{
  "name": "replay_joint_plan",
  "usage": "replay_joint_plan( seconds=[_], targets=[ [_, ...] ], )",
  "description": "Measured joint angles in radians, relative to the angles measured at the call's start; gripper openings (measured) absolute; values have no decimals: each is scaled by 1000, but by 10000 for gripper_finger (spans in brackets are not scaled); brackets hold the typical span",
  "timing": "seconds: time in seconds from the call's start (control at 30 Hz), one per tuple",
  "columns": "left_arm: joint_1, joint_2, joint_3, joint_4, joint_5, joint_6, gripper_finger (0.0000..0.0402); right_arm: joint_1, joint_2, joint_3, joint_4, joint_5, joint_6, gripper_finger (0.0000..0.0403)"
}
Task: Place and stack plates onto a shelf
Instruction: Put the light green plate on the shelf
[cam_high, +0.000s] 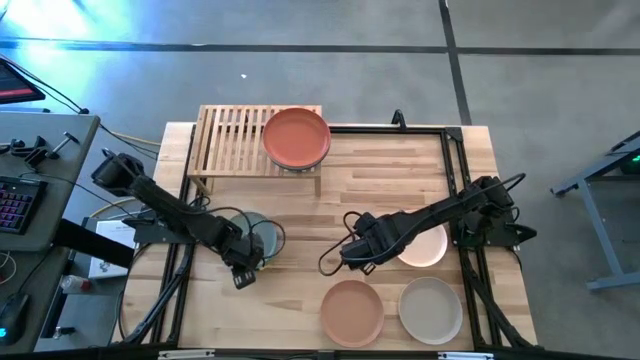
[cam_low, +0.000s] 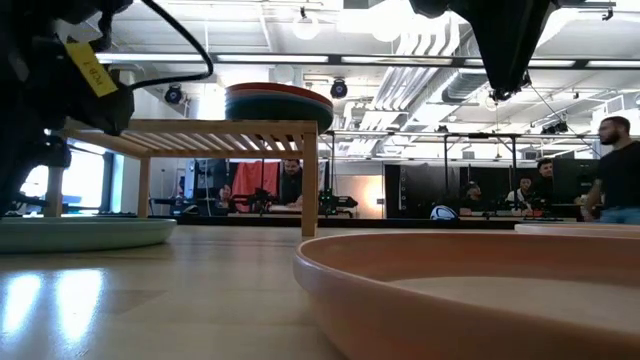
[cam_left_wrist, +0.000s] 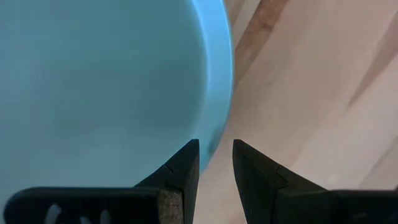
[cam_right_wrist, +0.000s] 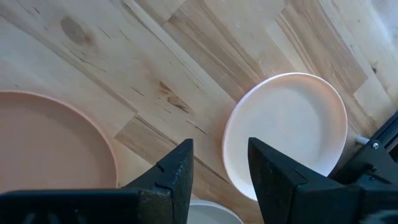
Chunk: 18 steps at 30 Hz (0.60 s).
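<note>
Shelf (cam_high: 235, 140) carried a stack topped by the terracotta plate (cam_high: 296, 136). Left gripper (cam_high: 243, 262) — fingers apart, straddling the sage plate (cam_left_wrist: 93, 81) rim — was nearest; right gripper (cam_high: 355, 250) hung parted, empty.

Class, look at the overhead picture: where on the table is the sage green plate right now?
In the high view the sage green plate lies on the table's left side, in front of the shelf, directly under the left pincer, whose fingers straddle its rim.
</note>
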Motion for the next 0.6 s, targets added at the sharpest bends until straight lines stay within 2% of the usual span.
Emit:
replay_joint_plan(
  seconds=[0.47,0.6],
  targets=[
    [-17,94,5,11,-7,-10,86,0,0,0,7,-4,0,131],
    [-17,95,5,11,-10,-8,69,0,0,0,8,-4,0,131]
  ],
)
